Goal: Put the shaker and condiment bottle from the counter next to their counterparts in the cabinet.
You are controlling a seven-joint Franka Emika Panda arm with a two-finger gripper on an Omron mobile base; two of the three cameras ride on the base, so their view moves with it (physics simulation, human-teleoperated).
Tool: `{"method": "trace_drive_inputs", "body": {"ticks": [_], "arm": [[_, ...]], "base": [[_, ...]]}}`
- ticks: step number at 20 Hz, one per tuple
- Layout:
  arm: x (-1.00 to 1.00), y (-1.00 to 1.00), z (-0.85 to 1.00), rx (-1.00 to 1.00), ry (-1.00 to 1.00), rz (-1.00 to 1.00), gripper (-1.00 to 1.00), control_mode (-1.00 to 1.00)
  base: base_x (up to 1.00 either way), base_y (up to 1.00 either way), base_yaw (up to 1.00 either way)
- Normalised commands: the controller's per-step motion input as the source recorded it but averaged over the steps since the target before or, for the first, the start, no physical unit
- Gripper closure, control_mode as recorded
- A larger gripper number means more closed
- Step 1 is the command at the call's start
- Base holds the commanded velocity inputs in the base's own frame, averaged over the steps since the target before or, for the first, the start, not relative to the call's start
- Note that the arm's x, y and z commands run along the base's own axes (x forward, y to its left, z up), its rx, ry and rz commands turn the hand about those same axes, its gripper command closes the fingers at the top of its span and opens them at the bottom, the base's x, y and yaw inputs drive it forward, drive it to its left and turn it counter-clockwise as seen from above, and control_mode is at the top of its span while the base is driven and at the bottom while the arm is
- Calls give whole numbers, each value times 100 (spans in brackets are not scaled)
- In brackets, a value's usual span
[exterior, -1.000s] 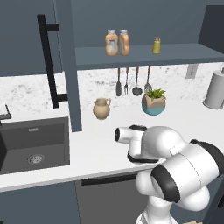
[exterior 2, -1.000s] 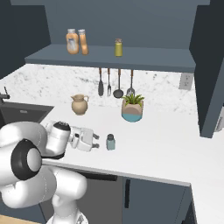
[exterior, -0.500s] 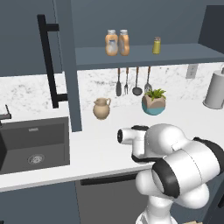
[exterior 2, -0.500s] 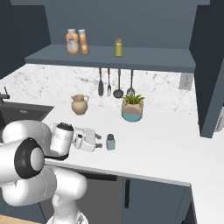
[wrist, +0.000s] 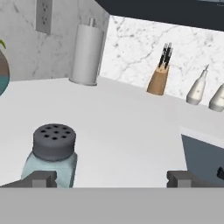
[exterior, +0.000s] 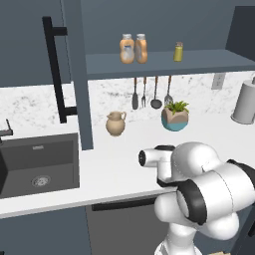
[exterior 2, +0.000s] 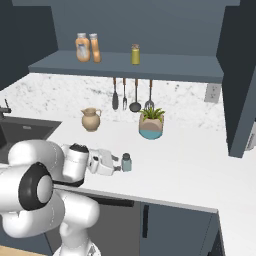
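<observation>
On the counter (exterior 2: 190,165) the shaker (exterior 2: 126,162) stands upright just beyond the gripper (exterior 2: 116,165), fingers spread wide. Bottle labels on the cabinet (exterior 2: 125,67) shelf are unreadable.

In the hand view the shaker (wrist: 53,154), just ahead of the pincer (wrist: 111,178) by its left fingertip (wrist: 40,179), loses its base to the bottom band. Far left of the pincer, the plant pot (wrist: 2,72) is cut by the edge. In the left base view the arm hides the pincer and shaker. The shelf bottles' (exterior 2: 83,47) labels are too small to read.
</observation>
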Motion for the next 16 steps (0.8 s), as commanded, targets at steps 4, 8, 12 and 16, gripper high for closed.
{"method": "trace_drive_inputs", "body": {"ticks": [4,8,12,16], "arm": [[-30,0,-10,0,0,2,-100,-100],[-17,0,0,0,0,6,-100,-100],[-18,0,-1,0,0,10,-100,-100],[-6,0,-4,0,-1,11,-100,-100]], "base": [[0,0,0],[0,0,0],[0,0,0],[0,0,0]]}}
